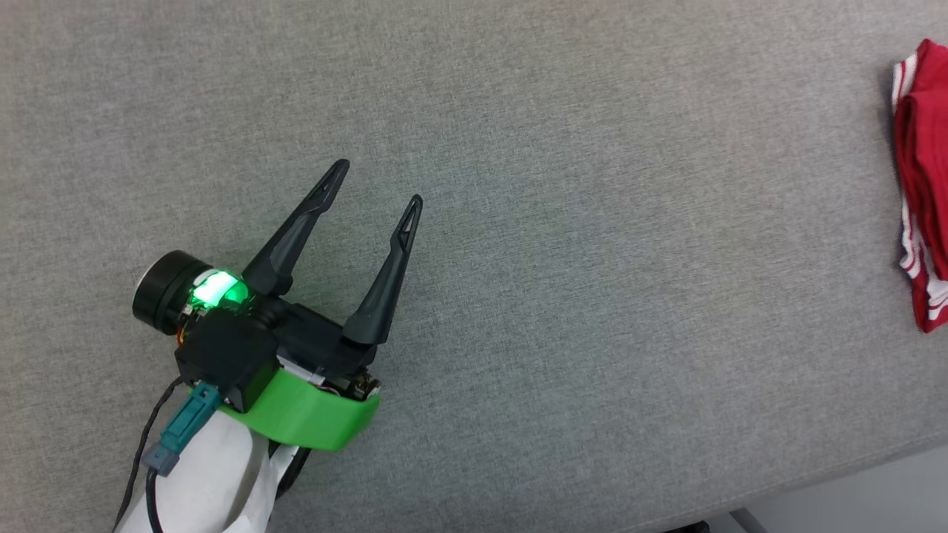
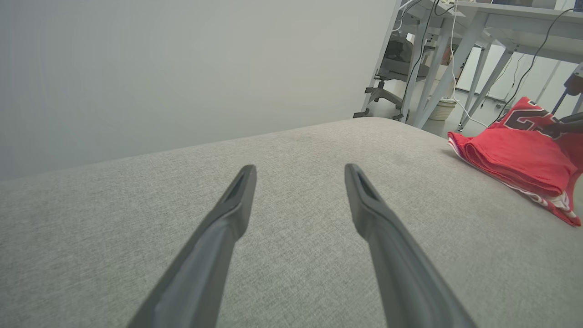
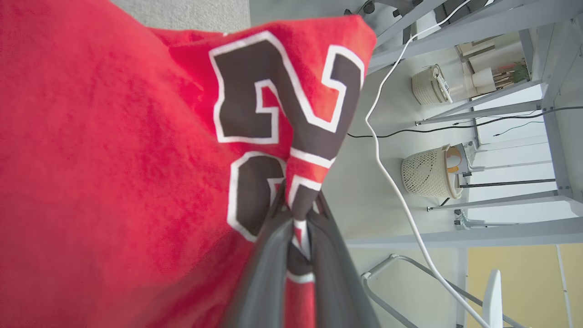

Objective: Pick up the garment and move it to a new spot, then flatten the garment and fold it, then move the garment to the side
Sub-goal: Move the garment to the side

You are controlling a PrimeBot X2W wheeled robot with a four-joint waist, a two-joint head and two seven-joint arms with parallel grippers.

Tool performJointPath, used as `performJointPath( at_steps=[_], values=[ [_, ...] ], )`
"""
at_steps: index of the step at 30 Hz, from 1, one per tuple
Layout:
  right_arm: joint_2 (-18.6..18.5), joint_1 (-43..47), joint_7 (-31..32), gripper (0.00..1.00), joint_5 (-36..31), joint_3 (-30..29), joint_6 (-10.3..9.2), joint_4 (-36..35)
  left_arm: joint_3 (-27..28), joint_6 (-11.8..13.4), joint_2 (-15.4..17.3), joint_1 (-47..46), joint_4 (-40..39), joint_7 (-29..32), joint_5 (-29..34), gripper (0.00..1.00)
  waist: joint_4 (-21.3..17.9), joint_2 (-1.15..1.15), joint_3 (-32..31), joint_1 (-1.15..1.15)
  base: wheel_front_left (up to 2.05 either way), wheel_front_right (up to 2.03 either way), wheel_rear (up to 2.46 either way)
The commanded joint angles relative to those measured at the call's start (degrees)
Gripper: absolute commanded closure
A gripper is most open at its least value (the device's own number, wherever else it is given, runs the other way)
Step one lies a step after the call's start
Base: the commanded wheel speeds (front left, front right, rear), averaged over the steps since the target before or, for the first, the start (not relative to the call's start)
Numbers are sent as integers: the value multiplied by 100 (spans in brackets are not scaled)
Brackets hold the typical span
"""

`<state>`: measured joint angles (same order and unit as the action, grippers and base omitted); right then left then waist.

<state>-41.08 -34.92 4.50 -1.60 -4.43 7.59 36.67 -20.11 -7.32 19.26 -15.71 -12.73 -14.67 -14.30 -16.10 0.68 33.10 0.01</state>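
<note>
The grey cloth-covered counter (image 1: 592,222) carries the red garment (image 1: 922,148), folded in a heap at its far right edge, well apart from the left hand. In the right wrist view the garment (image 3: 114,159) is lifted at one spot, where the right hand (image 3: 300,207) is pinched tight on a fold beside the black, white-edged numerals (image 3: 255,105). The left hand (image 1: 378,182) sits low over bare counter at the lower left, its fingers (image 2: 227,214) spread wide and holding nothing.
</note>
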Motion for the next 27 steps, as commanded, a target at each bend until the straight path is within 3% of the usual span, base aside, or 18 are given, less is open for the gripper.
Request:
performJointPath(
  at_steps=[1,10,11,12,13,21,27],
  values=[
    [58,-160,-72,100,-103,-160,-10,124,25,-13,52,-126,-68,-32,42,0,133,-68,367,-1,0,0,0],
    [331,-537,-357,100,-681,-847,-10,741,69,25,126,-215,-217,-14,55,0,339,-68,630,-1,0,0,0],
    [360,-572,-394,70,-739,-905,-10,790,69,27,122,-222,-207,-15,49,0,356,-68,626,-1,0,0,0],
    [382,-593,-422,27,-787,-948,-10,830,65,27,115,-228,-189,-16,42,0,372,-68,611,-1,0,0,0],
    [400,-611,-446,0,-856,-995,-10,878,61,29,101,-233,-160,-18,35,0,390,-68,582,-1,0,0,0],
    [377,-693,-641,0,-1179,-1090,-10,1033,37,24,-151,-210,148,-30,-59,0,476,-68,60,-1,0,0,0],
    [269,-732,-913,0,-1004,-999,-10,802,179,9,-420,-38,360,-31,-134,0,568,-68,-617,-1,0,0,0]
  ],
)
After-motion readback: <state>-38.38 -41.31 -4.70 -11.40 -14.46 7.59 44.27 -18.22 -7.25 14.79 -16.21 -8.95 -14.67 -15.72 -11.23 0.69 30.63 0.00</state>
